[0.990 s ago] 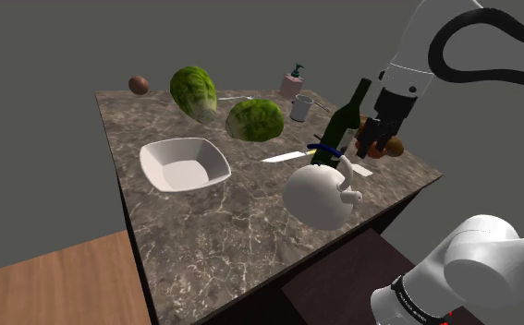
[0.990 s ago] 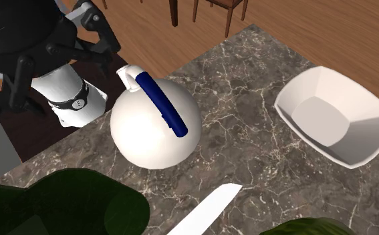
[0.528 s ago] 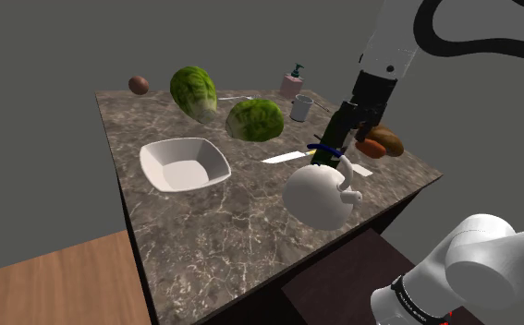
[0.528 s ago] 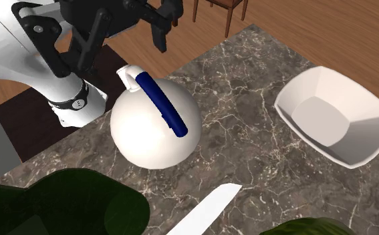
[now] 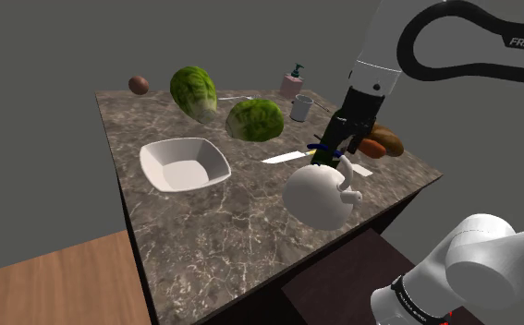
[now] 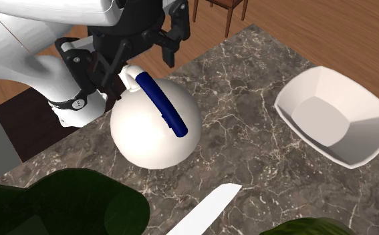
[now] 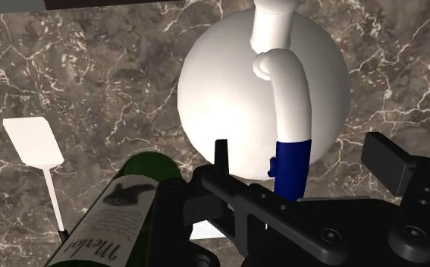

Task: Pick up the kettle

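Observation:
The kettle [image 5: 318, 196] [image 6: 153, 127] [image 7: 236, 87] is a white round pot with a white and blue handle [image 7: 291, 163] over its top, standing near the table's front edge. My black gripper [image 5: 345, 137] [image 6: 141, 55] [image 7: 304, 161] hangs open just above it, at the end of the handle away from the spout. Its fingers [image 7: 221, 155] stand wide apart, touching nothing. In the wrist view the blue end of the handle shows between them. A dark green wine bottle [image 7: 118, 220] [image 5: 327, 148] stands right beside the gripper and the kettle.
A white bowl [image 5: 184, 164] [image 6: 335, 117] sits on the marble table [image 5: 213, 231]. Two green lettuces [image 5: 193, 92] [image 5: 255, 120], a mug [image 5: 300, 109], a soap dispenser [image 5: 293, 81], a white flat utensil [image 7: 35, 144] [image 6: 204, 210] and orange-brown vegetables [image 5: 382, 143] lie around.
The arm has swung from the shoulder view's right toward the left and come down, bringing the gripper from beside the table to just over the kettle's handle. The kettle has not moved.

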You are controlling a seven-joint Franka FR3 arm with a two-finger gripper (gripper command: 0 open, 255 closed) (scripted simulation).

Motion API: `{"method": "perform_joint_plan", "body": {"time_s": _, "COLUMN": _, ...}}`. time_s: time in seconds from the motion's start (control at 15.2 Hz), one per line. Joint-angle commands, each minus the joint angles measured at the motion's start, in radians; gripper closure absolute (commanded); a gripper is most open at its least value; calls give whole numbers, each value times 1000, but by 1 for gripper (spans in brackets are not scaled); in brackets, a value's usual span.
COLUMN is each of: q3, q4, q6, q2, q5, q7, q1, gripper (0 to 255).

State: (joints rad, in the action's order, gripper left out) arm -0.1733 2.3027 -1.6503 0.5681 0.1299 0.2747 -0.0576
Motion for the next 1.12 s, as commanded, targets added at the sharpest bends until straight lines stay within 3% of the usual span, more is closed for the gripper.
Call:
{"method": "perform_joint_plan", "body": {"time_s": 0.0, "q3": 0, "q4": 9, "q6": -7, "q2": 2, "q5": 0, "q7": -2, "q1": 0, "gripper": 0}}
{"method": "perform_joint_plan", "body": {"time_s": 0.07, "q3": 1, "q4": 8, "q6": -8, "q2": 0, "q5": 0, "q7": -2, "q1": 0, "gripper": 255}}
{"method": "perform_joint_plan", "body": {"time_s": 0.66, "q3": 0, "q4": 9, "q6": -7, "q2": 2, "q5": 0, "q7": -2, "q1": 0, "gripper": 255}}
{"method": "perform_joint_plan", "body": {"time_s": 1.06, "q3": 6, "q4": -77, "q6": 72, "q2": -5, "q5": -5, "q7": 3, "q1": 2, "gripper": 255}}
